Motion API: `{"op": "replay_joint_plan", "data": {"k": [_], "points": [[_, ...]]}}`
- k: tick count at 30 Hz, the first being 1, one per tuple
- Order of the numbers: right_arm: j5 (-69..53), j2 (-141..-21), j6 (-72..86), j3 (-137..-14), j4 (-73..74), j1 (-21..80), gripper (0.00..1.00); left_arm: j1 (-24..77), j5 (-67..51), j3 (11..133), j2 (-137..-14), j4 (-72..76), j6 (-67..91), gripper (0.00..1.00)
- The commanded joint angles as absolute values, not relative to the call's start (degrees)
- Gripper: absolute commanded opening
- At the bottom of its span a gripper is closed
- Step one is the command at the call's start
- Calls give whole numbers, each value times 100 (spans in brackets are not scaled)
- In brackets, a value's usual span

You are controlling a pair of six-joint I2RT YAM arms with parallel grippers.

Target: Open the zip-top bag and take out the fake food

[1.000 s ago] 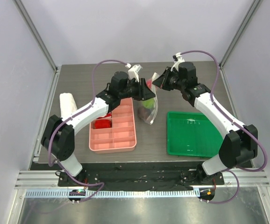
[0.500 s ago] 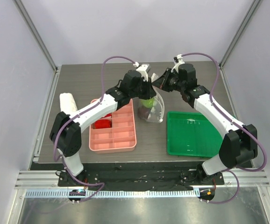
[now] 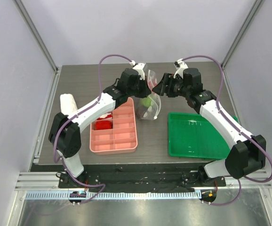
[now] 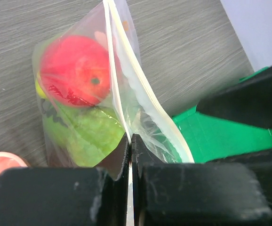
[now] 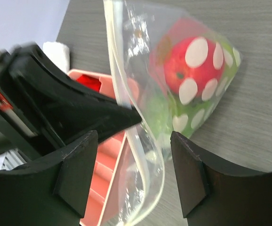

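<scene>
Both arms bend in toward each other, with their tips almost meeting. The left arm (image 3: 91,110) reaches up and to the right. The right arm (image 3: 216,113) reaches up and to the left. The left gripper (image 4: 131,150) is squeezed tight on the thin edge of the bag (image 4: 79,94). The right gripper (image 5: 132,139) faces it from close by. Its two fingers (image 5: 75,174) are spread wide apart and pinch nothing.

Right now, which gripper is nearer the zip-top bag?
Left. The left gripper has jaws pinched on the rim of the zip-top bag; the right gripper holds open jaws astride the other lip, unclamped.
</scene>
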State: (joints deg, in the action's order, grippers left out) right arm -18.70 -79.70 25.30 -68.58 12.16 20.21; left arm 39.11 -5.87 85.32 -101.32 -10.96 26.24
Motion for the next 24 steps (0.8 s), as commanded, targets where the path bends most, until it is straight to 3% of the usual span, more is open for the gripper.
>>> {"op": "replay_joint_plan", "data": {"k": [1,7,13,18,24], "points": [[-2135,-7910,2232,-6715,1178,2065,68,3858,-870,8578,-9782,-826,2628,0],[-1995,-8234,2320,-6680,1029,2136,59,3850,-967,8648,-9712,-782,2602,0],[-1749,-8578,2364,-6908,1011,2153,2,3727,-1054,8578,-9580,-844,2540,0],[-1785,-8368,2443,-7119,1037,2398,2,3411,-1239,8648,-9580,-1186,2496,2],[-1775,-8209,2681,-7462,1090,2645,2,3393,-1205,8508,-9563,-1029,2645,31]]}}
